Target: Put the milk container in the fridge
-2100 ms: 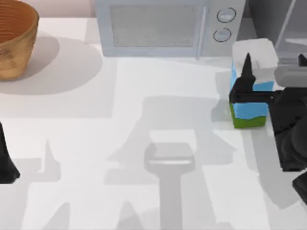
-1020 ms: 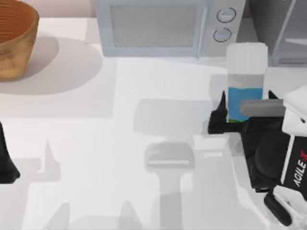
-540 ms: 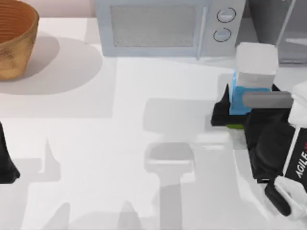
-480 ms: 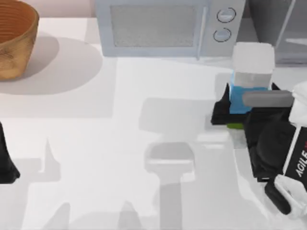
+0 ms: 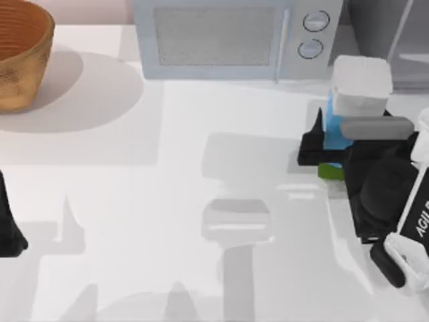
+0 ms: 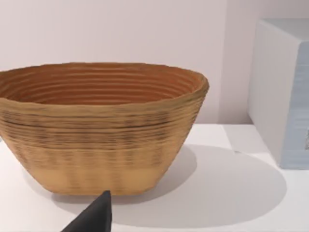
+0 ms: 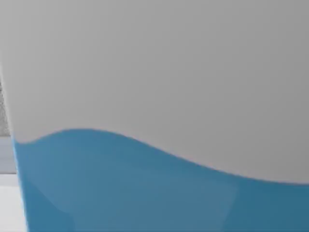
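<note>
On the white table (image 5: 167,174), microwave (image 5: 234,40) beside fridge (image 5: 385,33).

One milk container (image 5: 359,90), one microwave (image 5: 238,39) and one woven basket (image 5: 23,54) are sitting on the table (image 5: 167,201). One fridge (image 5: 392,33) is standing at far right. Two grippers are showing, left gripper (image 5: 8,225) and right gripper (image 5: 348,144).

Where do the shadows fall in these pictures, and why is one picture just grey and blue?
Top view: the basket throws a soft shadow to its right over the table, and arm-shaped shadows lie mid-table. Left wrist view: the basket's shadow spreads toward the microwave. Right wrist view: the milk container sits so near the camera that its white top and blue body cover the picture.
</note>
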